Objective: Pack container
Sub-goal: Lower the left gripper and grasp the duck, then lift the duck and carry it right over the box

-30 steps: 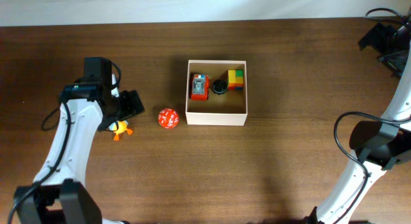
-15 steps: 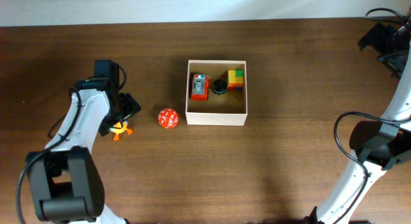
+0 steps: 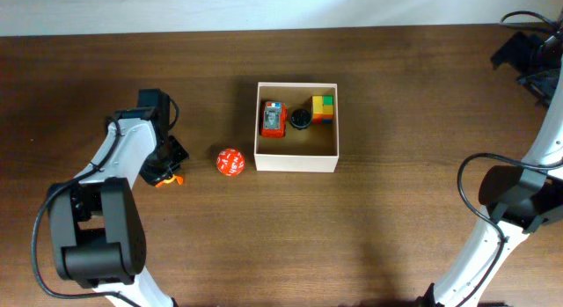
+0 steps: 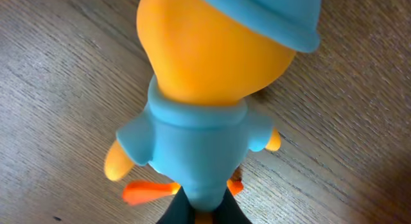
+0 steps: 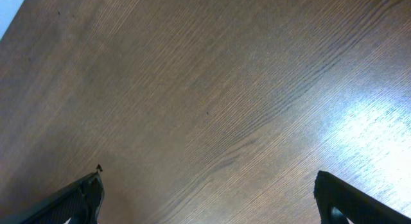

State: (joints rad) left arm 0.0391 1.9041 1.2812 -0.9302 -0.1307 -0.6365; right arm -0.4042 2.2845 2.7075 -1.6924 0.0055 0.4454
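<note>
1. White-walled and tan inside, the container (image 3: 296,161) sits open-topped well apart from the left gripper (image 3: 165,169), on its inward side toward the table's middle.
2. Along the container's far wall sit a red toy car (image 3: 274,119), a black round piece (image 3: 301,119) and a colourful block cube (image 3: 323,108). The near half is bare, which I judge leaves room for more.
3. The left gripper is clenched low on a duck toy (image 4: 205,108), which appears to rest on the wood. This looks like a grasp made to carry the toy across.
4. Between that gripper and the container lies a red ball (image 3: 230,163), just beside the container's wall. A low, straight carry could knock it.
5. The right gripper (image 5: 215,205) hangs with jaws spread wide and empty over bare table (image 5: 212,89), far from everything.
</note>
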